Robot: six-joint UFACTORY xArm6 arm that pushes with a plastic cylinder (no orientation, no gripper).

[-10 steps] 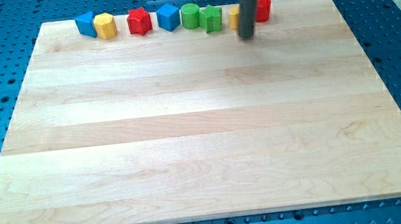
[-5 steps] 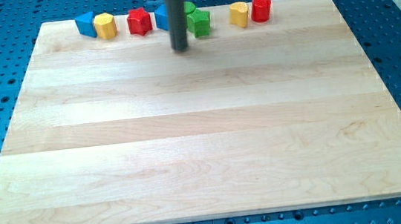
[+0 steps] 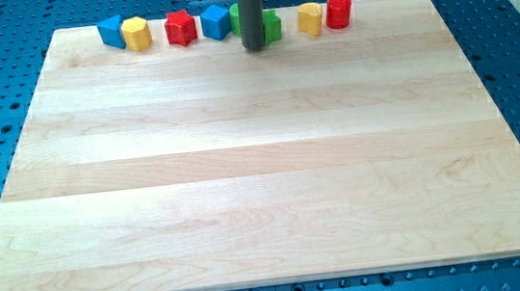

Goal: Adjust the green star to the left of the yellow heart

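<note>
The green star [image 3: 273, 27] sits in the row of blocks along the view's top edge of the wooden board [image 3: 262, 165]. Its left part is hidden behind my rod. The yellow heart [image 3: 311, 18] lies to its right with a small gap between them. My tip [image 3: 255, 48] rests on the board at the star's lower left, touching or nearly touching it. A green round block [image 3: 234, 12] peeks out just left of the rod, behind the star.
In the same top row, from the view's left: a blue triangle [image 3: 111, 30], a yellow hexagon [image 3: 136, 32], a red star [image 3: 180, 27] and a blue cube [image 3: 216, 21]. A red cylinder [image 3: 338, 10] stands right of the yellow heart.
My tip swung from in front of the yellow heart to the view's left past the green star, then came back right to the star's left side. The star has shifted slightly right again.
</note>
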